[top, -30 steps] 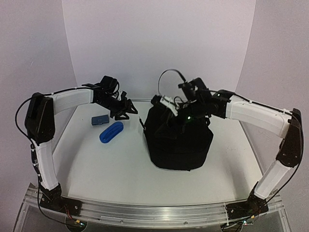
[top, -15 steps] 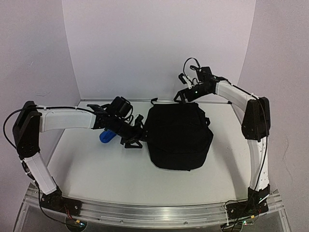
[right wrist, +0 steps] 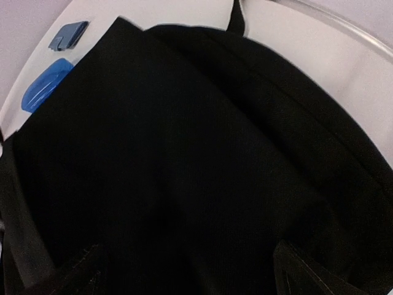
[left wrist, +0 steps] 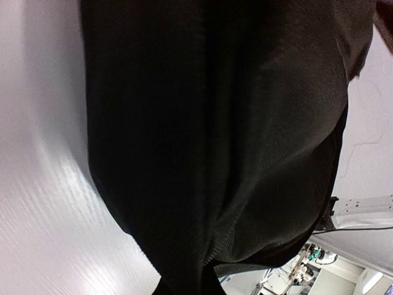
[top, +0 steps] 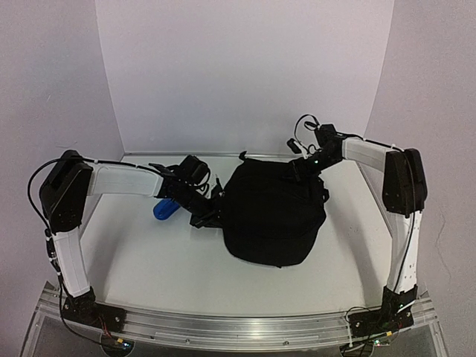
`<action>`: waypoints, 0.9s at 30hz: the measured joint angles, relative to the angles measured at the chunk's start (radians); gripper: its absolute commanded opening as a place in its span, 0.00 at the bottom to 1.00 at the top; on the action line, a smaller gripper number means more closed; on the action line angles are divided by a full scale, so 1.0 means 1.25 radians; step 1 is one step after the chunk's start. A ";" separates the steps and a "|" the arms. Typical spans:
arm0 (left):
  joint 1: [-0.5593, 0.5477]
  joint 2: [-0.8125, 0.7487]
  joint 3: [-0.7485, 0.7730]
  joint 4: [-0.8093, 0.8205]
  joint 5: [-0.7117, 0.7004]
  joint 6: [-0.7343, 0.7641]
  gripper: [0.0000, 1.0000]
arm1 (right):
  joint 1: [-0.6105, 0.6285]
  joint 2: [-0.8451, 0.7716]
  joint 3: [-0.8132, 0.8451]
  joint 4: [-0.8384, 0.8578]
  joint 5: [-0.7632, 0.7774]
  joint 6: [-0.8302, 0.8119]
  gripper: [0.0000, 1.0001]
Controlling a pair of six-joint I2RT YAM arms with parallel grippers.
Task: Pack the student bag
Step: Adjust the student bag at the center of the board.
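The student bag [top: 274, 216], a black rounded fabric backpack, lies closed in the middle of the table. My left gripper [top: 210, 214] is at its left edge, shut on a fold of the fabric. In the left wrist view the black cloth [left wrist: 209, 141] fills the frame and gathers into a pinch at the bottom. My right gripper [top: 301, 168] hovers over the bag's back right corner. It is open, with its fingers [right wrist: 83, 270] spread wide above the bag's top [right wrist: 202, 153] and nothing between them.
A blue oval case [top: 164, 210] lies on the table left of the bag, partly behind my left arm; it also shows in the right wrist view [right wrist: 44, 84]. Beyond it lies a small grey-blue flat thing [right wrist: 67, 35]. White walls stand behind and at both sides.
My left gripper has shut on the bag's left side. The right arm has come down from behind the bag to just over its back right corner, still open.
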 measured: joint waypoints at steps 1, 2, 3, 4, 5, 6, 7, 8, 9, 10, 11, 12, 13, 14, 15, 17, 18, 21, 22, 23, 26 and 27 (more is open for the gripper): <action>0.016 0.000 0.000 -0.002 0.003 0.003 0.00 | -0.007 -0.024 -0.030 -0.010 -0.008 -0.001 0.92; 0.037 0.002 0.002 -0.004 0.008 0.008 0.00 | -0.014 -0.049 -0.061 -0.020 -0.015 -0.003 0.91; 0.056 0.005 0.008 -0.008 0.011 0.012 0.00 | -0.020 -0.076 -0.097 -0.030 -0.023 -0.006 0.90; 0.076 0.013 0.021 -0.018 0.013 0.021 0.01 | -0.023 -0.102 -0.129 -0.042 -0.031 -0.009 0.90; 0.093 0.028 0.046 -0.033 0.013 0.030 0.02 | -0.025 -0.130 -0.172 -0.045 -0.040 -0.010 0.90; 0.110 0.048 0.079 -0.049 0.013 0.039 0.05 | -0.025 -0.161 -0.215 -0.051 -0.048 -0.011 0.90; 0.126 0.071 0.115 -0.068 0.010 0.052 0.09 | -0.024 -0.193 -0.259 -0.060 -0.058 -0.012 0.90; 0.140 0.101 0.167 -0.100 0.006 0.070 0.13 | -0.020 -0.227 -0.307 -0.069 -0.070 -0.012 0.91; 0.152 0.138 0.236 -0.135 0.001 0.084 0.18 | -0.015 -0.256 -0.345 -0.079 -0.080 -0.012 0.91; 0.160 0.169 0.293 -0.158 -0.008 0.103 0.25 | -0.008 -0.283 -0.376 -0.095 -0.091 -0.012 0.92; 0.169 0.193 0.348 -0.176 -0.022 0.119 0.32 | -0.001 -0.303 -0.394 -0.113 -0.098 -0.011 0.93; 0.177 0.209 0.388 -0.187 -0.033 0.136 0.37 | 0.004 -0.319 -0.405 -0.131 -0.104 -0.009 0.93; 0.185 0.211 0.412 -0.191 -0.042 0.148 0.42 | 0.009 -0.330 -0.405 -0.148 -0.106 -0.007 0.94; 0.192 0.209 0.431 -0.198 -0.050 0.159 0.46 | 0.014 -0.338 -0.401 -0.163 -0.107 -0.005 0.95; 0.196 0.199 0.438 -0.205 -0.055 0.168 0.49 | 0.016 -0.341 -0.386 -0.176 -0.107 -0.004 0.95; 0.198 0.161 0.422 -0.216 -0.062 0.178 0.54 | 0.014 -0.339 -0.335 -0.192 -0.097 -0.001 0.96; 0.196 0.132 0.396 -0.220 -0.064 0.179 0.56 | 0.008 -0.333 -0.292 -0.199 -0.090 0.000 0.96; 0.185 0.022 0.274 -0.225 -0.066 0.173 0.61 | -0.011 -0.294 -0.143 -0.196 -0.067 0.001 0.97; 0.179 -0.019 0.224 -0.225 -0.066 0.166 0.63 | -0.017 -0.275 -0.098 -0.190 -0.056 0.001 0.97; 0.172 -0.056 0.180 -0.227 -0.065 0.158 0.64 | -0.021 -0.256 -0.060 -0.182 -0.047 0.000 0.97; 0.137 -0.161 0.037 -0.199 -0.061 0.111 0.66 | -0.031 -0.170 0.044 -0.174 -0.006 0.001 0.97; 0.119 -0.185 -0.003 -0.184 -0.061 0.095 0.65 | -0.033 -0.134 0.077 -0.175 0.004 0.002 0.96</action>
